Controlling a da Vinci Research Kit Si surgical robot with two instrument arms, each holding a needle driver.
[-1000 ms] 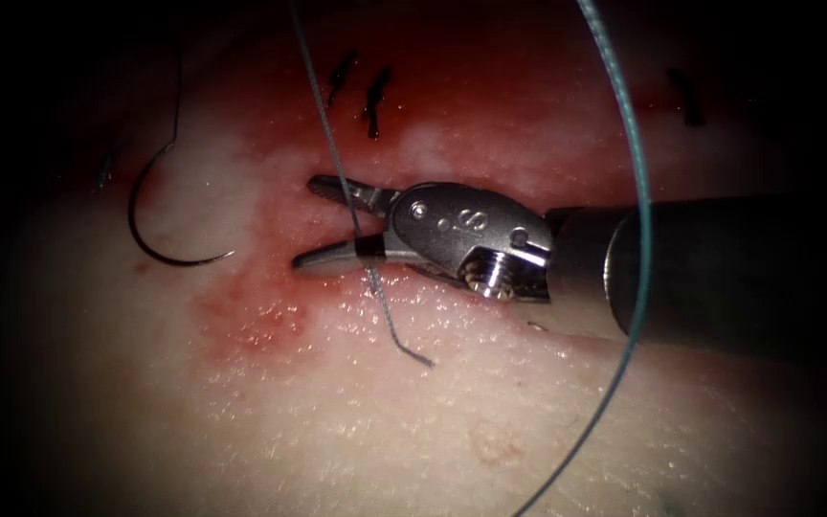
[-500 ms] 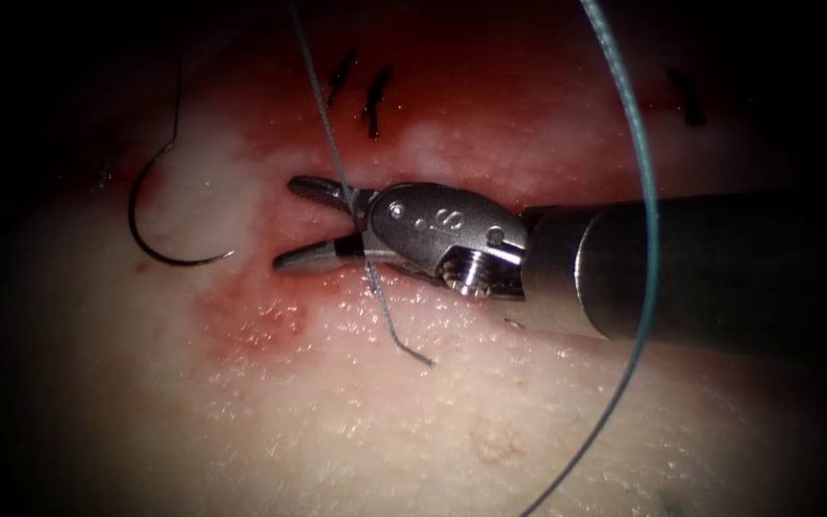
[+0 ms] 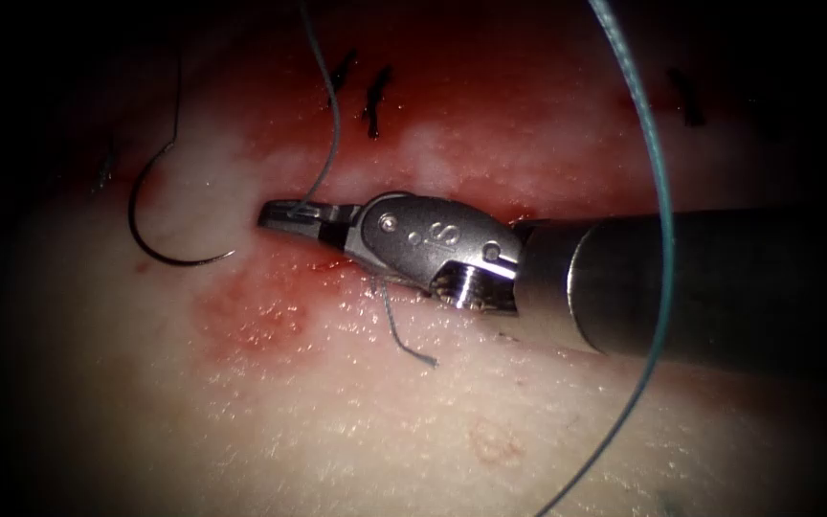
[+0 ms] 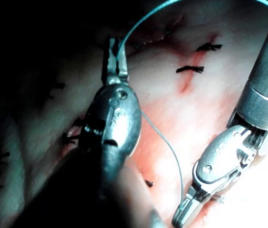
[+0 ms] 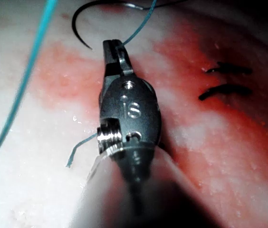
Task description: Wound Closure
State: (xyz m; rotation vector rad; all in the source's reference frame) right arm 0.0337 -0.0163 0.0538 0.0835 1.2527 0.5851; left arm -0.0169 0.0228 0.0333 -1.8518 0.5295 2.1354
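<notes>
One "S" on right pincer (image 3: 284, 213), gripping thread (image 3: 329, 124)

I see the curved needle (image 3: 160, 215) lying free on the tissue (image 3: 356, 421) at nine o'clock; teal thread (image 3: 329, 124) rises toward twelve.

The right tool (image 3: 284, 213) has slim grey metal jaws on a rounded steel wrist stamped "S" with small rivets. At 5 o'clock from the stamp sits a threaded screw (image 3: 461, 282). Behind is a dark, smooth shaft (image 3: 701, 278). The left tool (image 4: 115, 52) looks alike.
</notes>
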